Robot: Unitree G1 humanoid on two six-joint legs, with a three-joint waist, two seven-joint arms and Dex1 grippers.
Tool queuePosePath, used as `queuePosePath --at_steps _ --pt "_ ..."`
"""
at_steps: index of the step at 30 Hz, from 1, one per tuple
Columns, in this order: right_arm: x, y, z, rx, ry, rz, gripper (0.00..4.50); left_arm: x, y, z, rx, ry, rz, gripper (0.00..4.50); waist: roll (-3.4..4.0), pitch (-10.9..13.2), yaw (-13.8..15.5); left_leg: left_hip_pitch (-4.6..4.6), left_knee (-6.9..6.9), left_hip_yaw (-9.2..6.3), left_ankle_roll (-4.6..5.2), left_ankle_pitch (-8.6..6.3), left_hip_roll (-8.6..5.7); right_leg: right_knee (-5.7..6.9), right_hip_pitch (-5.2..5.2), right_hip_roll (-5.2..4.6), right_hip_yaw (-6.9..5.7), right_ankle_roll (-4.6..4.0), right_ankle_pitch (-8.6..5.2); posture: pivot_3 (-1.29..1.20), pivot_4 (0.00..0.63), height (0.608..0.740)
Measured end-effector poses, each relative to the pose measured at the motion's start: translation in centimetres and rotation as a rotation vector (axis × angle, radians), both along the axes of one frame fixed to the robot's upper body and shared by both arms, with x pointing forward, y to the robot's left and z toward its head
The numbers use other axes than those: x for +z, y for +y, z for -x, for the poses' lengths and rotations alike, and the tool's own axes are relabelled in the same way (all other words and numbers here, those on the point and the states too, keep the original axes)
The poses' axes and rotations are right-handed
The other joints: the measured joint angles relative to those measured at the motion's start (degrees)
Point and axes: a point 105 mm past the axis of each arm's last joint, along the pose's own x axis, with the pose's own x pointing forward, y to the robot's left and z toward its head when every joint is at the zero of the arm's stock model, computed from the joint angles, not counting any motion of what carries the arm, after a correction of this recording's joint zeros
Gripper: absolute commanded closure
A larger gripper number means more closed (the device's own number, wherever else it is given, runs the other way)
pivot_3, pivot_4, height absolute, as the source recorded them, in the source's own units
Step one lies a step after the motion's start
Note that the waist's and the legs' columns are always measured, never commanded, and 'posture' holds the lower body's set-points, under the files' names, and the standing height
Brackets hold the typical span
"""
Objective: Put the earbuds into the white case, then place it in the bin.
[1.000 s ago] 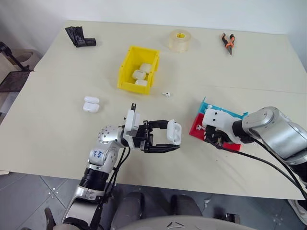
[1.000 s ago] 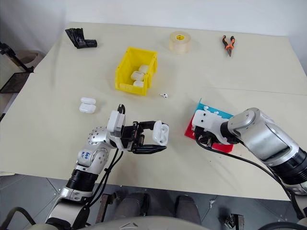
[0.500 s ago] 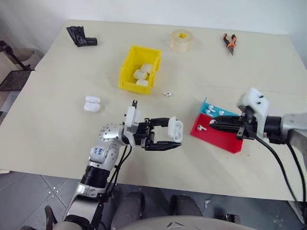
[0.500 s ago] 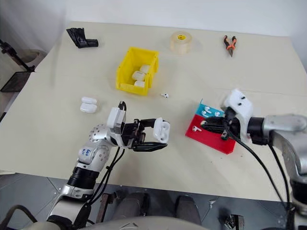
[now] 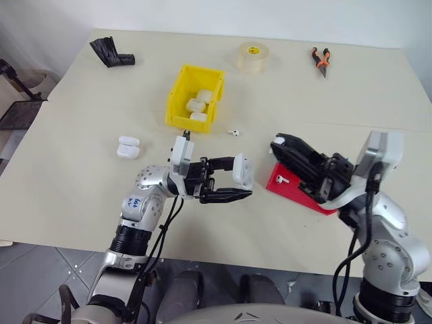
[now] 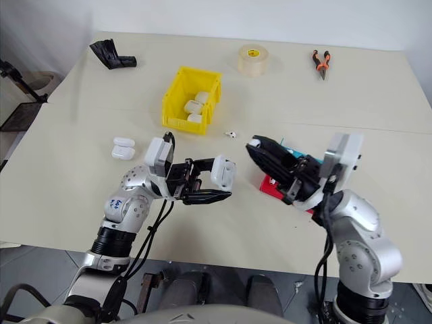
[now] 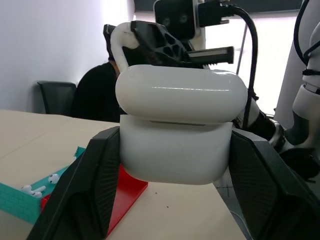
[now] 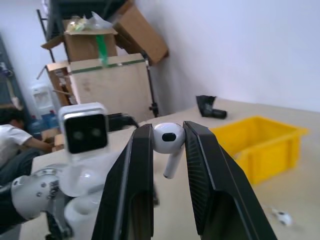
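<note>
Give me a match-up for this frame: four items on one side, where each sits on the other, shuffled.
Items:
1. open white case
2. earbud
3. tape roll
4. pliers

Places:
A. far edge of the table, right of the tape roll
B. pinched in the right end effector
C. far edge of the table, beyond the yellow bin
D. gripped in the left end effector

Pairs: 1-D, 2-B, 3-C, 4-A
</note>
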Motion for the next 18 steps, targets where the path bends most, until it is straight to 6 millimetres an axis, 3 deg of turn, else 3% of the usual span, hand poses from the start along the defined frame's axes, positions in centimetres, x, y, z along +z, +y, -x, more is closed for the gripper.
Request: queuePosePath --at_steps 9,18 --pt "-0.9 1.5 0.1 0.028 -0.039 0.035 3.98 0.2 0.1 0.0 -0.018 0.021 -0.020 1.69 0.00 0.0 0.0 0.00 -0.01 -0.02 0.00 0.00 0.00 0.00 0.00 0.00 0.07 0.00 0.00 0.00 0.150 0.740" --pt "-1.8 1.6 0.0 0.039 -0.044 0.050 3.98 0.2 0.0 0.0 -0.022 0.031 -0.023 1.69 0.00 0.0 -0.1 0.01 -0.02 -0.01 0.00 0.00 0.01 -0.01 0.00 0.00 0.07 0.00 0.00 0.00 0.150 0.740"
